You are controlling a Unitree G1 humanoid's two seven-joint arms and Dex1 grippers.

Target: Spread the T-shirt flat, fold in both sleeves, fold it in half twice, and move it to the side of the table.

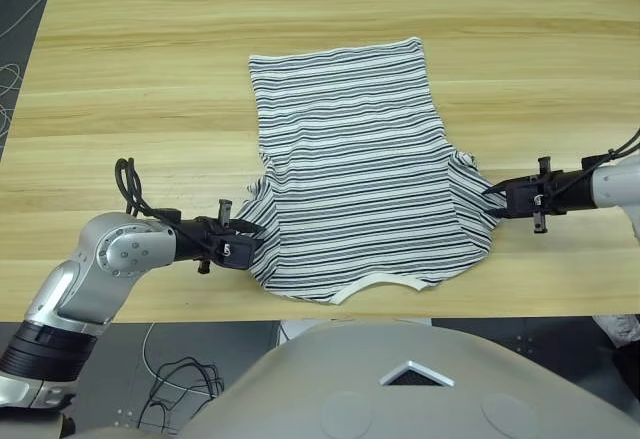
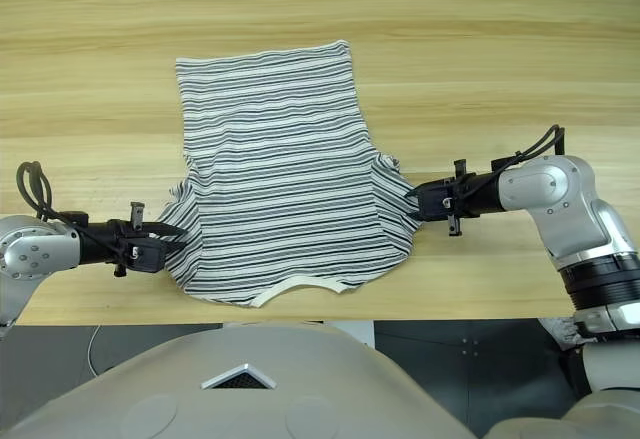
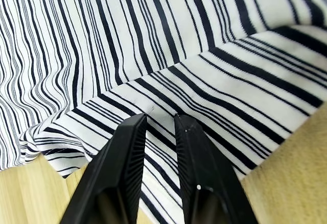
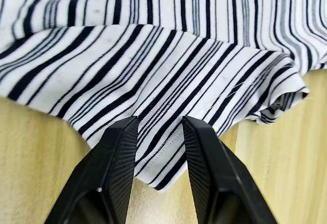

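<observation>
Flanking one T-shirt (image 1: 350, 159), two grippers (image 3: 160, 116) (image 4: 159, 118)

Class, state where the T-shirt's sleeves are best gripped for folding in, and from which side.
Grip each outer hem: left sleeve from the robot's left, right sleeve from its right. Both stick out sideways from the spread T-shirt, hems exposed.

1. T-shirt (image 1: 350, 159): stripes only, no legible print, label or number.
2. Tabletop (image 1: 150, 59): bare wood grain, no readable marking.
3. Left tool (image 3: 161, 118) and right tool (image 4: 160, 121): no readable lettering or signs.
</observation>
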